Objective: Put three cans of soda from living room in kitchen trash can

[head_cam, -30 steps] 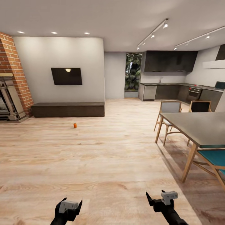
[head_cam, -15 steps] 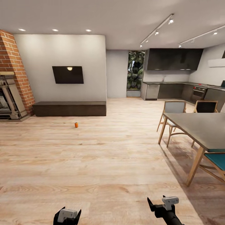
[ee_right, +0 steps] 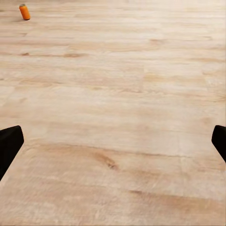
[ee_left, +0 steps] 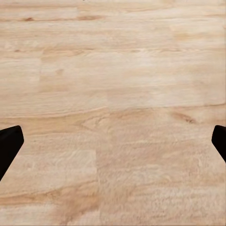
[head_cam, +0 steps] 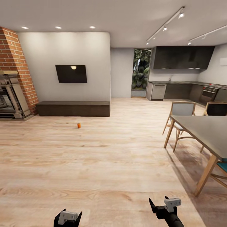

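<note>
An orange can [head_cam: 78, 125] stands upright on the wood floor [head_cam: 104, 157] of the living room, in front of the low dark bench [head_cam: 73, 108] under the wall TV [head_cam: 71, 73], with the brick fireplace [head_cam: 14, 75] off to the left. The right wrist view catches the same can [ee_right: 24, 12] far ahead on bare boards. No other can or bin can be made out from here; the kitchen [head_cam: 186, 82] lies at the far right, behind the dining surface [head_cam: 205, 129] and its chairs [head_cam: 180, 115].

The step in hand is, by my reading, the drive up to this can. Both arms hang low and empty: the left gripper [head_cam: 67, 217] and the right gripper [head_cam: 161, 206] each have their fingers spread wide, holding nothing.

To do it well, roll straight across the open floor, keeping the can near the middle of the head view and well away from the dining chairs. Stop short enough that the base does not knock the can over, then lower the trunk so one gripper can reach floor level and close around the can's side.
</note>
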You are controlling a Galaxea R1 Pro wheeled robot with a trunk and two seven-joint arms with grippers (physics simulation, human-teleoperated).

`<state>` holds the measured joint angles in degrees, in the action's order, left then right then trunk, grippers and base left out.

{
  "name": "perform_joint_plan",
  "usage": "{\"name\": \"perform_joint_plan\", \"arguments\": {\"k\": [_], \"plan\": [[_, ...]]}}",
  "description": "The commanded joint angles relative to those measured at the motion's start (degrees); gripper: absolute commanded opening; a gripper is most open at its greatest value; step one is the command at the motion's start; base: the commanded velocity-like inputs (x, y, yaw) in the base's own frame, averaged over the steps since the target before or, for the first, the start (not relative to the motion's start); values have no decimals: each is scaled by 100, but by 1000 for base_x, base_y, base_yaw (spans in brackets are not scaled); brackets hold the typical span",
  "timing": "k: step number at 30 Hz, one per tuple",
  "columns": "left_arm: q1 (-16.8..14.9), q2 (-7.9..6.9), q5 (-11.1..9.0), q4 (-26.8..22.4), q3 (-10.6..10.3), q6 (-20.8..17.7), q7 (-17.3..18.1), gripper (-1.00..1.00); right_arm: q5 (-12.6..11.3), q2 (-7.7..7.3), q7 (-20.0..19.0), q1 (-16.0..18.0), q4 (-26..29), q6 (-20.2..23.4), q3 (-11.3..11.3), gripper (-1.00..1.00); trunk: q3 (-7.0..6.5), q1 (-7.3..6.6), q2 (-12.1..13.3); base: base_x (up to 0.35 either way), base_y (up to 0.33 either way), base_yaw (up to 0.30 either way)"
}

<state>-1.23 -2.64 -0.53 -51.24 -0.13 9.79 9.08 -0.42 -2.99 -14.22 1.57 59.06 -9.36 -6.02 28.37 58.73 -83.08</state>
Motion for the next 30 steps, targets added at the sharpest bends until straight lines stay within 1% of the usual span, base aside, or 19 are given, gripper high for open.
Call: {"name": "perform_joint_plan", "arguments": {"k": [1, 12, 19, 23, 30], "plan": [[0, 0, 0, 0, 2, -1, -1, 100, -1, 0, 1, -1, 0, -2, 2, 100, 1, 0, 0, 295, -92, 10], [-20, 7, 0, 0, 12, -32, -3, 100, 4, 0, -2, -7, 0, -5, 3, 100, 3, 0, 0, 317, -17, 2], [-95, 8, 2, 37, 13, -41, -3, 100, 2, 5, -2, -8, -3, -5, 4, 100, 3, 0, 0, 324, 85, 0], [-111, 8, 0, 50, 14, -25, -3, 100, -11, 8, 2, -8, -8, -5, 4, 100, -13, 0, 0, 321, 148, -99], [-113, 8, -3, 53, 21, -7, -3, 100, -19, 8, -2, -8, -9, -5, 4, 100, -57, 0, 0, 318, 160, -170]]}}
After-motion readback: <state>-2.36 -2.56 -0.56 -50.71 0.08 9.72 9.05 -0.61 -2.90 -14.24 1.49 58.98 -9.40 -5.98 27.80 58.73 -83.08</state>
